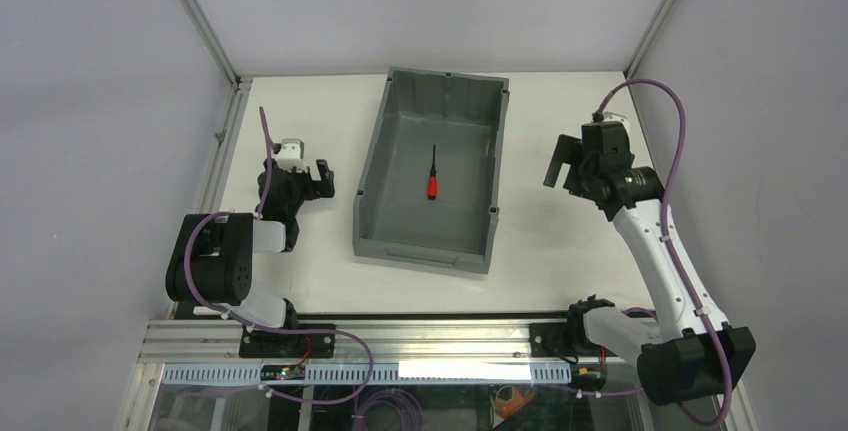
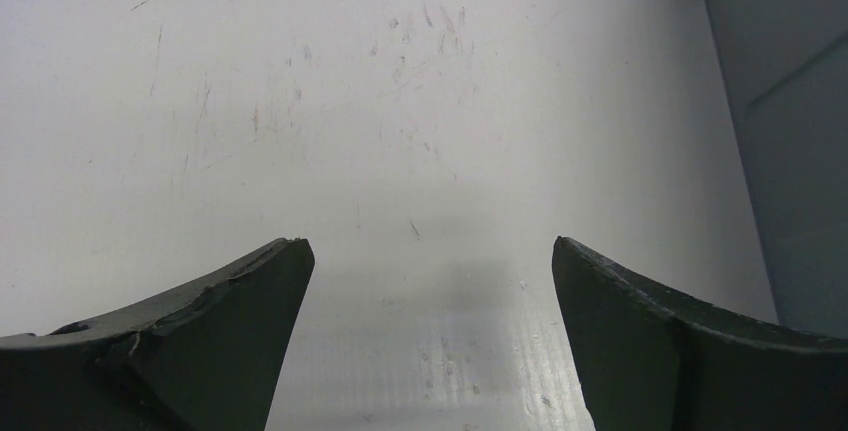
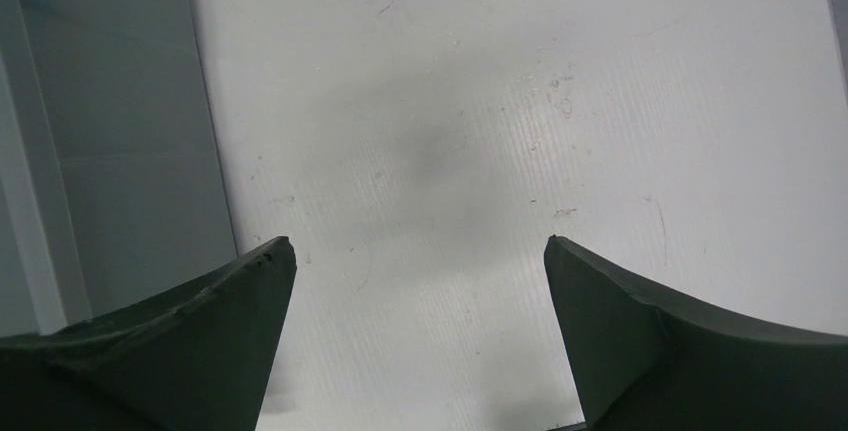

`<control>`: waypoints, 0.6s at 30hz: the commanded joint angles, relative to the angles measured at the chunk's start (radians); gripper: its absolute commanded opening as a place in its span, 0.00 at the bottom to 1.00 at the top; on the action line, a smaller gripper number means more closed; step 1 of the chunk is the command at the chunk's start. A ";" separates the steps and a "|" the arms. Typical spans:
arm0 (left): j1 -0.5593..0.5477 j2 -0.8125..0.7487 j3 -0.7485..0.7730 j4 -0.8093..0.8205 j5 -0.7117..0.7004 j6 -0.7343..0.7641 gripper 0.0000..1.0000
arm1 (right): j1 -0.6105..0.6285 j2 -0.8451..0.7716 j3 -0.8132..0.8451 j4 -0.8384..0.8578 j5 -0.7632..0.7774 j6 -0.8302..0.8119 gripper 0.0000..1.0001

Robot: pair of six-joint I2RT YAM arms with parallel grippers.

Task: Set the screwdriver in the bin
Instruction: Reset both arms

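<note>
The screwdriver [image 1: 433, 177], with its red handle and thin black shaft, lies on the floor inside the grey bin [image 1: 372, 173] in the top view. My left gripper [image 1: 322, 179] is open and empty, over the white table just left of the bin. In the left wrist view the left gripper [image 2: 430, 251] shows bare table between its fingers, with the bin's outer wall [image 2: 790, 131] at the right. My right gripper [image 1: 556, 163] is open and empty, right of the bin. In the right wrist view the right gripper [image 3: 420, 246] is over bare table, with the bin wall [image 3: 120, 131] at the left.
The white table [image 1: 560, 251] is fenced by grey side panels and aluminium frame posts [image 1: 205, 26]. Purple cables [image 1: 675, 121] loop from both arms. The arm bases sit on the rail [image 1: 400, 336] at the near edge.
</note>
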 commanded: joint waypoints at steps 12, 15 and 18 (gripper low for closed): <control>-0.005 -0.030 -0.008 0.034 0.022 -0.009 0.99 | -0.005 -0.119 -0.086 0.085 -0.011 0.015 0.99; -0.005 -0.030 -0.009 0.034 0.022 -0.009 0.99 | -0.004 -0.123 -0.088 0.088 -0.009 0.014 0.99; -0.005 -0.030 -0.009 0.034 0.022 -0.009 0.99 | -0.004 -0.118 -0.089 0.090 -0.010 0.014 0.99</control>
